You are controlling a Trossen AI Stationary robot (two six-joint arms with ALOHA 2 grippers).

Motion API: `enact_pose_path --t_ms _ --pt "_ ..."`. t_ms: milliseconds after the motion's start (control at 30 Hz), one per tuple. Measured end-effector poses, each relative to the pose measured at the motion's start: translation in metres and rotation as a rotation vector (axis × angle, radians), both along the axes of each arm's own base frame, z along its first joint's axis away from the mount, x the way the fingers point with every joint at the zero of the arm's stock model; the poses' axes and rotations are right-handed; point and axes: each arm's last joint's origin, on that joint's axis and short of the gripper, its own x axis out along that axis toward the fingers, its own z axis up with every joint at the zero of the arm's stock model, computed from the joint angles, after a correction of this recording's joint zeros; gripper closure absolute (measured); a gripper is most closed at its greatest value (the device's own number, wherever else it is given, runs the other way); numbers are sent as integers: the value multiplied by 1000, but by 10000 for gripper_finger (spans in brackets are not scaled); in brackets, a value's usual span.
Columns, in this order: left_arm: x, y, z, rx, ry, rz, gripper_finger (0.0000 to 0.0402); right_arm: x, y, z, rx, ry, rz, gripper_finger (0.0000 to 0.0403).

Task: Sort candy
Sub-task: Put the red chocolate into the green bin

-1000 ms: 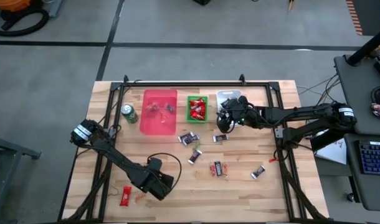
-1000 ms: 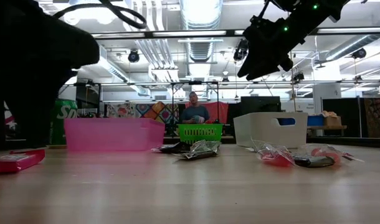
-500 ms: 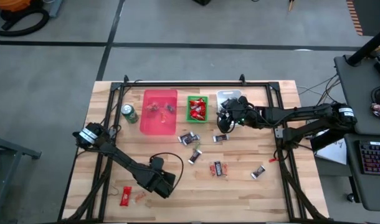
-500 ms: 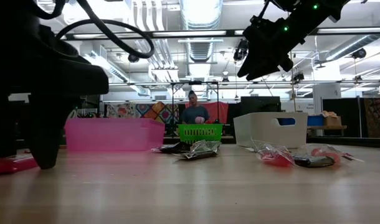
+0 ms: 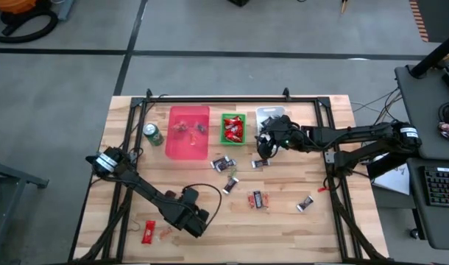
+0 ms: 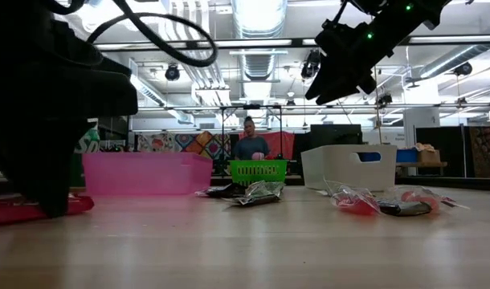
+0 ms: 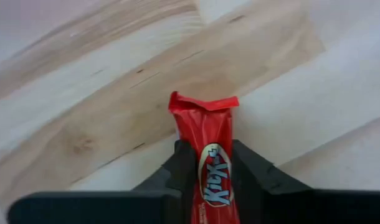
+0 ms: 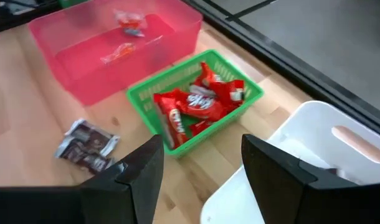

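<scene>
Left claw [image 7: 209, 171] pinches a red bar [image 7: 210, 149]; right claw [image 8: 199, 165] half open above the white bin; five candies [image 5: 258, 199] loose.

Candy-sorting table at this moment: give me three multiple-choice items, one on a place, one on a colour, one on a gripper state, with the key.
1. Where does the can stand?
A. Inside the green basket
B. Beside the pink bin, on the left arm's side
C. Next to the white bin

2. What colour are the wrappers in the green basket?
A. Red
B. Silver
C. Blue

3. How does the left gripper stand?
A. Wide open above the table
B. Shut on nothing
C. Closed on a red bar

Key:
1 B, the high view shows the can just outside the pink bin, away from the basket and the white bin.
2 A, the right wrist view shows red candies piled in it.
3 C, the left wrist view shows both fingers pressed against the sides of the red bar.
</scene>
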Motion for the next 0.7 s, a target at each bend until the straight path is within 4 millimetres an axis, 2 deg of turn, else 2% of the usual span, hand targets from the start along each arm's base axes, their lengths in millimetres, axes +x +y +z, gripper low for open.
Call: enact_pose_path --t_ms 133,533,700 --pt "5 -2 11 30 7 -75 359 1 7 0 3 1 31 197" --pt "7 2 53 160 -152 -340 362 4 33 1 2 -17 135 197" --pt "8 5 81 292 -277 -481 362 6 45 5 -1 -66 190 197"
